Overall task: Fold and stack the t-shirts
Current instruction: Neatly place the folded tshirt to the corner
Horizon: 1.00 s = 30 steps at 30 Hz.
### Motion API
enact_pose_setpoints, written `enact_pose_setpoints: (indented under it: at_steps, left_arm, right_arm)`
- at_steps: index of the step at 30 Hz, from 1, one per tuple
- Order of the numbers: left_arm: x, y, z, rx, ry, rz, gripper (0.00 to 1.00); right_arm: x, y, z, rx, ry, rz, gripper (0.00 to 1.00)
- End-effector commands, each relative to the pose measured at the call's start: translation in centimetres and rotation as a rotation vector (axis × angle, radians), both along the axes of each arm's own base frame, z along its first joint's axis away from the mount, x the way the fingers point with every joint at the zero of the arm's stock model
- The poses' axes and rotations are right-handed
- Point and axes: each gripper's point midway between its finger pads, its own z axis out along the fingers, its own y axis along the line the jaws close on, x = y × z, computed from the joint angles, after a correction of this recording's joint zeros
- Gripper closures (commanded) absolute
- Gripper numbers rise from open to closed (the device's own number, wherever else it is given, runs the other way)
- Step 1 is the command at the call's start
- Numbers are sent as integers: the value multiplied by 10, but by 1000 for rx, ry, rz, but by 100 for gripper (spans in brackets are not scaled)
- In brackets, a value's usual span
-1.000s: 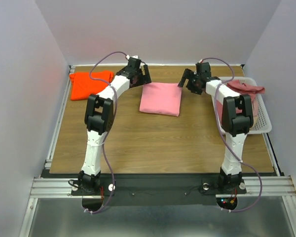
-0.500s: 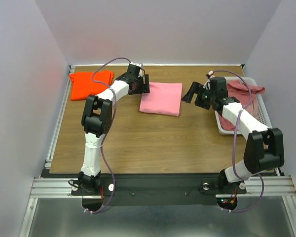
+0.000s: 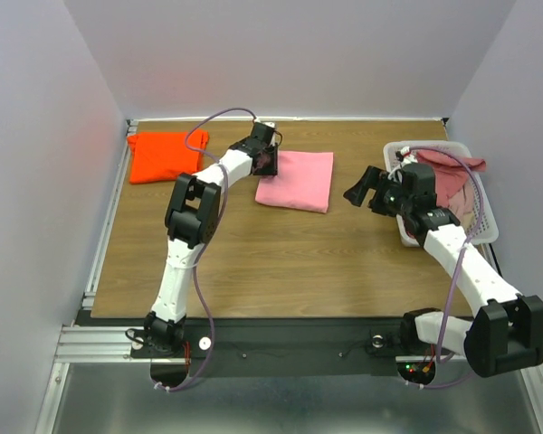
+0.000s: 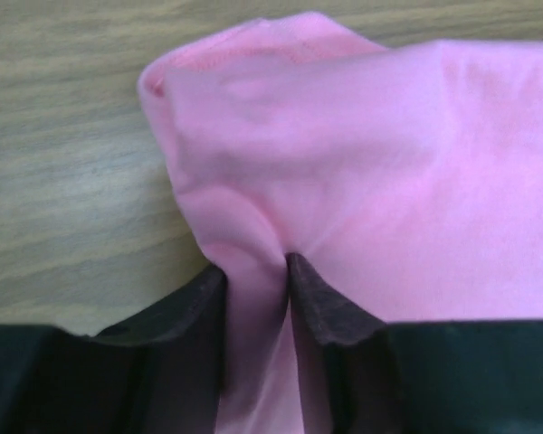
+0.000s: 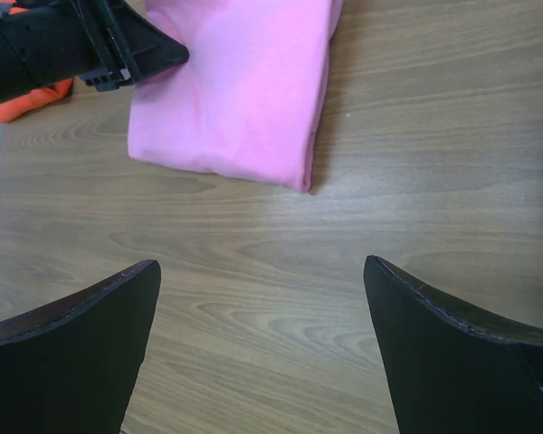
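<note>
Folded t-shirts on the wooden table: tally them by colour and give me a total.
Bubblegum pink folded cotton t-shirt: 1
Bright orange folded cotton t-shirt: 1
Total: 2
The dusty rose cloth in the white plastic mesh basket is left out; its pieces cannot be told apart.

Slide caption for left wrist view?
Left gripper pinching a fold of the pink t-shirt on the wooden table.

Wood-grain table (image 3: pixel 281 262) between plain pale walls (image 3: pixel 299 54)
</note>
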Motion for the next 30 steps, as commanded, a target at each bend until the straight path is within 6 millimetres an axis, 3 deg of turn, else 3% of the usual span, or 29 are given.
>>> enact_pose_setpoints:
  at_steps: [1, 3, 4, 9, 12, 13, 15, 21, 25, 30]
  left_arm:
    - [-19, 9, -41, 165, 96, 6, 77]
    - [-23, 14, -41, 237, 100, 14, 98]
    - [-20, 20, -36, 295, 71, 33, 100]
    - [-9, 55, -6, 464, -32, 103, 100]
    - [1, 87, 28, 632, -136, 162, 100]
    - [4, 100, 48, 686, -181, 205, 100]
    - [12, 116, 64, 748, -225, 213, 100]
    - [35, 156, 97, 810, -276, 243, 100]
    - [48, 190, 123, 876, -294, 276, 100]
    - [54, 209, 156, 862, -339, 287, 100]
  right_arm:
    - [-2, -9, -1, -26, -38, -48, 0]
    - [-5, -15, -10, -44, -26, -76, 0]
    - [-10, -18, -16, -52, -19, -86, 0]
    - [-16, -31, -26, -96, -19, -134, 0]
    - [-20, -33, -30, -100, -17, -139, 0]
    - [-21, -34, -31, -105, -16, -147, 0]
    - [-22, -41, -38, -117, -5, -184, 0]
    - [-28, -56, -58, -163, 28, -258, 0]
    - [-28, -56, -66, -163, 49, -265, 0]
    - [-28, -52, -73, -155, 73, -242, 0]
